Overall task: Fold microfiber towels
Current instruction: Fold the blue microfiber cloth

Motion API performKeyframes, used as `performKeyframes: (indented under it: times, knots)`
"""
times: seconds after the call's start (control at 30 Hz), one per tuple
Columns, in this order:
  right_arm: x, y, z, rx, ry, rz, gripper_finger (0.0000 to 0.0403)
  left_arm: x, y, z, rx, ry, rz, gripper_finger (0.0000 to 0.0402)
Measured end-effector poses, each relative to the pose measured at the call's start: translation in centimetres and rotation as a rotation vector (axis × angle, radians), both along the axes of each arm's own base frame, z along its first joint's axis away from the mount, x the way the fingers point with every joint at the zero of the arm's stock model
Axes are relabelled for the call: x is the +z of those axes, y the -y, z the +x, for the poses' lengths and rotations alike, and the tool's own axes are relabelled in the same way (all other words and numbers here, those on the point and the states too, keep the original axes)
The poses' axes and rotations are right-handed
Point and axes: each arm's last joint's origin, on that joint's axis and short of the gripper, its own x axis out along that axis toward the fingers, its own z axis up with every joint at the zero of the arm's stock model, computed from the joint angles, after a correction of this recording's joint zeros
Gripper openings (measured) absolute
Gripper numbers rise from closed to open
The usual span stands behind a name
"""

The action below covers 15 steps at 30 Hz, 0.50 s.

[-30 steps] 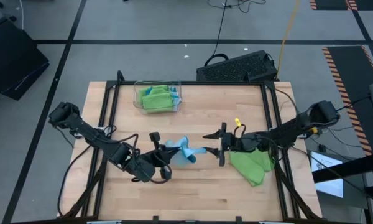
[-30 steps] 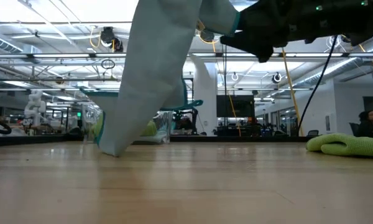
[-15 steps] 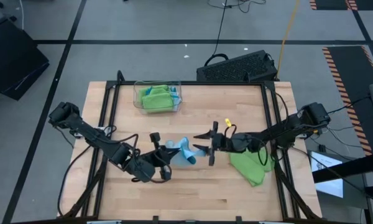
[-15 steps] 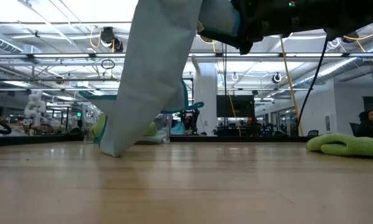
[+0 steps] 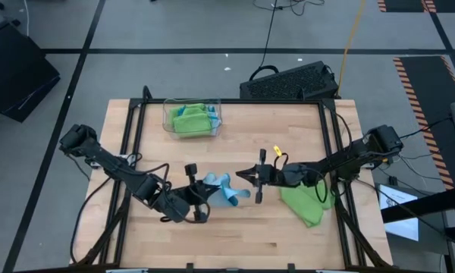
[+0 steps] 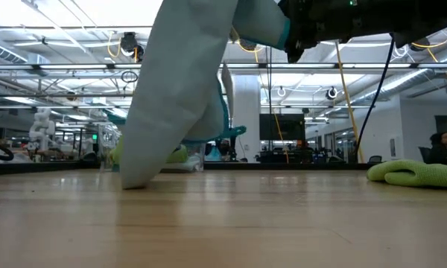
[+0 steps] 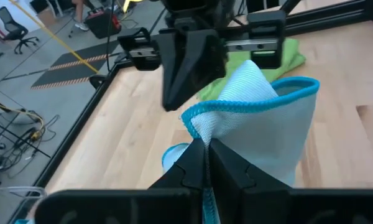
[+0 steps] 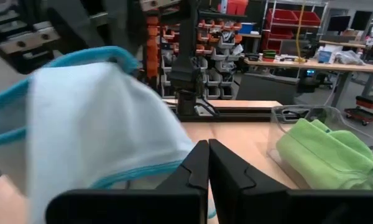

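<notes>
A light blue microfiber towel (image 5: 221,189) with a teal hem hangs bunched between my two grippers at mid-table. Its lower end (image 6: 130,179) rests on the wood. My left gripper (image 5: 202,191) is shut on it from the left. My right gripper (image 5: 241,177) is shut and empty at its right side. A lime green towel (image 5: 307,203) lies crumpled on the table under my right arm. More green towels lie in a clear tray (image 5: 167,114) at the far left. My left gripper pinches the blue towel's teal hemmed edge (image 7: 199,134) between its two fingers, slanting a little downward from the table's left. The cloth rises bunched beyond the fingertips, in how many layers I cannot tell. My right gripper has closed beside the towel's right side (image 8: 180,163), coming level from the table's right. The cloth billows loosely beside the fingers (image 8: 196,165), and the towel hangs slack below with its lower end on the table.
A black case (image 5: 292,82) sits beyond the table's far edge, toward the right. Black frame rails (image 5: 133,144) run along the table's left and right sides. Bare wood lies in front of the grippers toward the near edge.
My right gripper has moved toward the table's left up to the blue towel and has shut beside it. The towel's hanging part has shifted slightly, its lower end sliding a little leftward on the wood. My left gripper has kept its hold.
</notes>
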Motion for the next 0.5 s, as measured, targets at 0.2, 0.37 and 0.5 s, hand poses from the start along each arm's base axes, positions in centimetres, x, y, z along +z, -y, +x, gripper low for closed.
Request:
performKeyframes:
  times: [0.2, 0.37, 0.5]
  knots:
    - [0.0, -0.2, 0.0, 0.006, -0.001, -0.007, 0.0001, 0.0, -0.3, 0.1, 0.011, 0.001, 0.001, 0.0021]
    - [0.1, -0.3, -0.3, 0.01, -0.026, 0.026, 0.0006, -0.2, -0.3, 0.0, 0.01, -0.019, 0.008, 0.0021]
    - [0.2, -1.2, -1.2, 0.045, -0.1, 0.02, 0.0042, -0.6, -0.5, -0.2, 0.021, -0.061, 0.011, 0.0021]
